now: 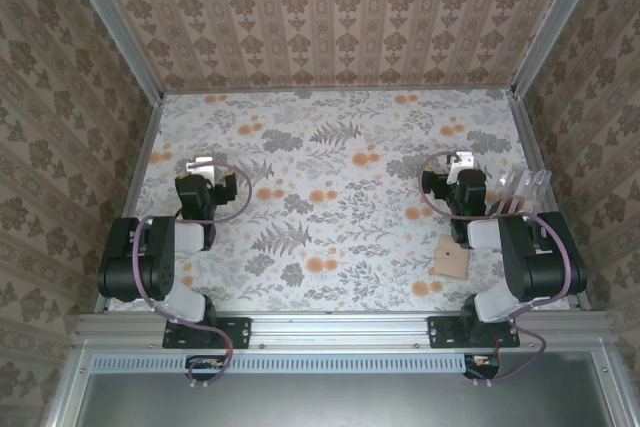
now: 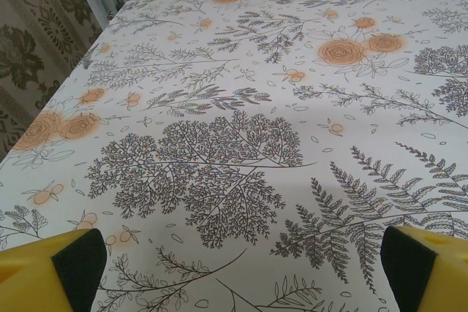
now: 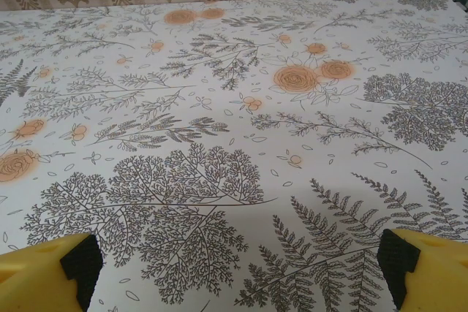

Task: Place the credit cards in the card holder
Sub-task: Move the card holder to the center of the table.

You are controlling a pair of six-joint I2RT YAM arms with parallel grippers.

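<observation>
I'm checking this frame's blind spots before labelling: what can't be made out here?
1. Top view: whether any credit cards stand in the card holder. It is clear and too small, and the right arm covers its near edge.
2. Top view: the tan wallet, its right edge tucked under the right arm.
3. Wrist views: the open left gripper and right gripper, whose fingers are cut off by the bottom edge.

tan wallet (image 1: 450, 259) on floral tablecloth (image 1: 330, 147)
</observation>
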